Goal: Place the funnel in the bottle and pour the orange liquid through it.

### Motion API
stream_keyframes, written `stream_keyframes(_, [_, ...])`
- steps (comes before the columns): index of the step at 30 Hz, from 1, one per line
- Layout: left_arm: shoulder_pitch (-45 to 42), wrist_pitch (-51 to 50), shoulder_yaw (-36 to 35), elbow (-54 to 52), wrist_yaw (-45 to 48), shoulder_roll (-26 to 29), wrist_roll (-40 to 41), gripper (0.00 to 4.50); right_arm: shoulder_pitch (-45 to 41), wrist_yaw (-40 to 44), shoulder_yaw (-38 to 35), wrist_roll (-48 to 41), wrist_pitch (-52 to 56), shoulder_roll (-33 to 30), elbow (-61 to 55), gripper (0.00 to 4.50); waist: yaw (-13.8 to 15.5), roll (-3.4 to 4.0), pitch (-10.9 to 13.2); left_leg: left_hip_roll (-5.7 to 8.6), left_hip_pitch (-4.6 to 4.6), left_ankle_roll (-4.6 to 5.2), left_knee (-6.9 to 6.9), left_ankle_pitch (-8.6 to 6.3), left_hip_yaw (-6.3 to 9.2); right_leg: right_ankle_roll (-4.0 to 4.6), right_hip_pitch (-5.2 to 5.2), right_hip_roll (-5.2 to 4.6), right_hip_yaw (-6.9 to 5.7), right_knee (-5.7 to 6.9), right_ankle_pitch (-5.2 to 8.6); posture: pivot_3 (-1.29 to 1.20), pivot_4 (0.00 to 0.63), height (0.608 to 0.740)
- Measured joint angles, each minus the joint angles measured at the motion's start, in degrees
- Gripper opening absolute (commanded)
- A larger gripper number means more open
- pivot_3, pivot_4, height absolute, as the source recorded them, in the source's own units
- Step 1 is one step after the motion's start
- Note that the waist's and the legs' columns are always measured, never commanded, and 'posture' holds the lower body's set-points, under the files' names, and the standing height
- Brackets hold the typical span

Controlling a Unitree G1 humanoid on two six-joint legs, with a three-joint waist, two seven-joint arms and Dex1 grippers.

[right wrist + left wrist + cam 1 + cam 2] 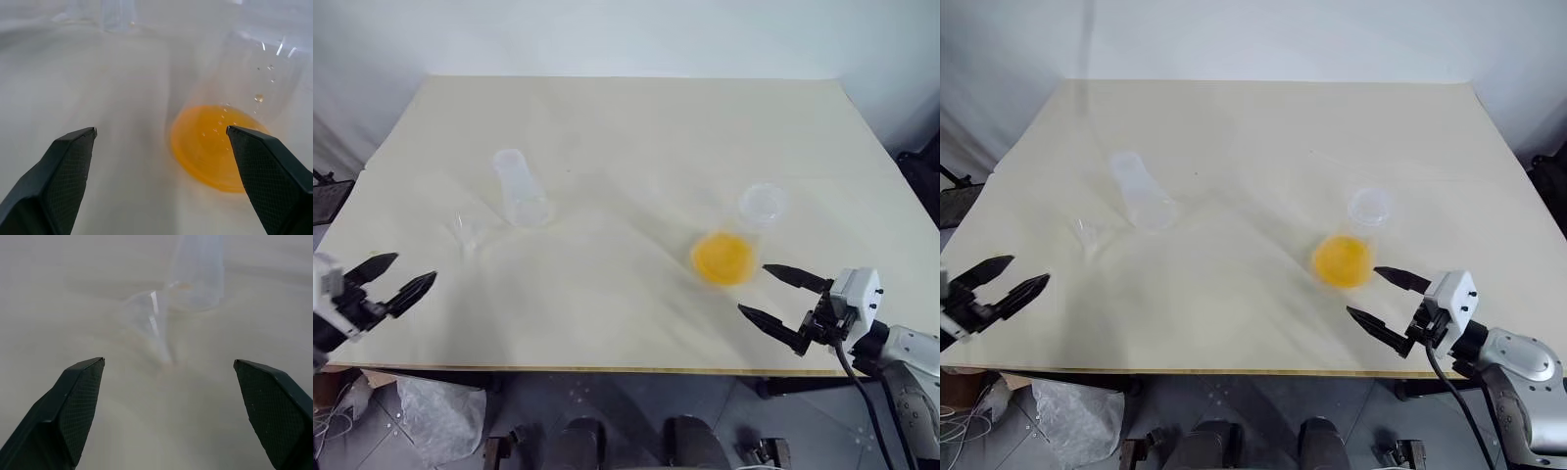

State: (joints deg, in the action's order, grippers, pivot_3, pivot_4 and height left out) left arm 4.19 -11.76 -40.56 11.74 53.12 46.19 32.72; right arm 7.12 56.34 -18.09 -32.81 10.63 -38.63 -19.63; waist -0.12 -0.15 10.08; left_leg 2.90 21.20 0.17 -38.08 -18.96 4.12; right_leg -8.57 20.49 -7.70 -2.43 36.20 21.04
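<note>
- Left gripper (393, 277) hangs over the near left edge of the table (636, 127), jaws spread wide, holding nothing; it points toward the funnel.
- Right gripper (773, 299) hangs over the near right edge, jaws likewise wide apart and empty, aimed at the cup of orange liquid.
- Funnel (468, 233) sits on the table just beyond the left gripper, near the bottle's base; in the left wrist view its spout (161, 340) runs toward the camera, so it seems to lie tipped on its side. It looks very light, thin, stiff and slick, so likely to skate or flip if nudged. My judgement: pinch the cone wall gently, near the rim, and leave the spout free for the neck.
- Bottle (520, 188) stands just past the funnel, left of centre, apparently empty. Empty, it should be light and tippy, so it may need steadying at the neck while the funnel goes in.
- Orange liquid (722, 258) fills the bottom of a clear cup (749, 220) right of centre, just beyond the right gripper. Droplets cling to the wall. Thin plastic will probably flex, so grip the side wall midway, firmly but without crushing, and keep it level.
</note>
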Motion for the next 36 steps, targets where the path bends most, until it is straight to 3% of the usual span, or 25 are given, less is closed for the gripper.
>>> stream_keyframes(7, [0.22, -0.32, -3.11, -2.10, 2.38, 1.73, 1.66, 4.50, -1.14, 0.59, -0.50, -3.38, 3.08, -2.74, -5.06, 4.45, 0.44, 0.02, 0.01, -0.08, 0.01, -0.02, 0.00, 0.00, 0.06, 0.07, -0.14, -0.04, 0.18, -0.24, -0.04, 0.00, 0.150, 0.740])
stream_keyframes(14, [-13.73, -0.14, 6.10, 2.29, 2.76, 4.11, -0.54, 4.50, -4.58, -5.24, 0.41, -7.79, 11.98, -5.34, -14.68, 4.45, 0.19, 0.02, 0.01, -0.08, 0.02, -0.03, 0.06, 0.00, 0.05, 0.07, -0.05, 0.07, -0.06, -0.16, -0.05, 0.00, 0.150, 0.740])
stream_keyframes(25, [-41.81, 4.32, 21.94, 23.57, 4.93, 2.91, -9.01, 4.50, -14.90, -27.66, 10.87, -8.90, 28.44, -1.95, -27.13, 4.45, -0.08, -0.07, 0.05, 0.07, 0.09, -0.03, 0.00, 0.00, 0.01, 0.06, 0.20, 0.06, -0.30, 0.58, -0.05, 0.00, 0.150, 0.740])
stream_keyframes(30, [-49.13, 6.99, 26.08, 32.69, 5.46, 0.57, -12.96, 4.50, -18.89, -35.50, 15.31, -8.84, 33.86, 1.57, -28.40, 4.45, -0.10, -0.16, 0.10, 0.11, 0.10, -0.03, -0.05, 0.00, 0.04, 0.06, 0.24, 0.06, -0.38, 0.74, -0.05, 0.00, 0.150, 0.740])
stream_keyframes(36, [-55.39, 11.75, 28.80, 41.35, 6.30, -2.23, -16.77, 4.50, -20.15, -38.72, 17.53, -8.84, 35.81, 3.92, -28.83, 4.45, -0.11, -0.30, 0.16, 0.15, 0.11, -0.02, -0.06, 0.00, 0.04, 0.05, 0.27, 0.05, -0.39, 0.80, -0.06, 0.00, 0.150, 0.740])
